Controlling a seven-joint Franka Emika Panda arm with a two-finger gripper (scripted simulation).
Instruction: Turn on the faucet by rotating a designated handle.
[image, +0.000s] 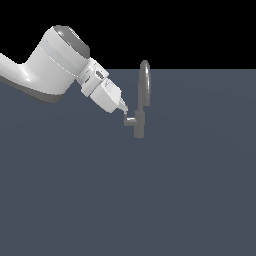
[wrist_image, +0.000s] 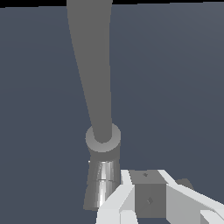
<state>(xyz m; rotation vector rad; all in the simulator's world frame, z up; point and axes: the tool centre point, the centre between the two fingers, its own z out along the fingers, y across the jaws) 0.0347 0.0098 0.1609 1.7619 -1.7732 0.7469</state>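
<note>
The grey faucet (image: 139, 125) stands on the flat grey ground, with its tall arched spout (image: 144, 82) rising from a short body. The handle (image: 129, 120) is a short stub on the side towards the exterior view's left. My gripper (image: 124, 108) comes down at a slant from that side. Its fingers look closed together, with the tips at the outer end of the stub. In the wrist view the spout (wrist_image: 92, 65) and the cylindrical body (wrist_image: 103, 175) are close ahead of my gripper (wrist_image: 148, 194). A dark grey bit of the handle (wrist_image: 186, 183) shows behind one finger.
The white arm (image: 50, 65) reaches in from the exterior view's left. The ground (image: 150, 200) is a plain dark grey-blue surface. Nothing else shows in either view.
</note>
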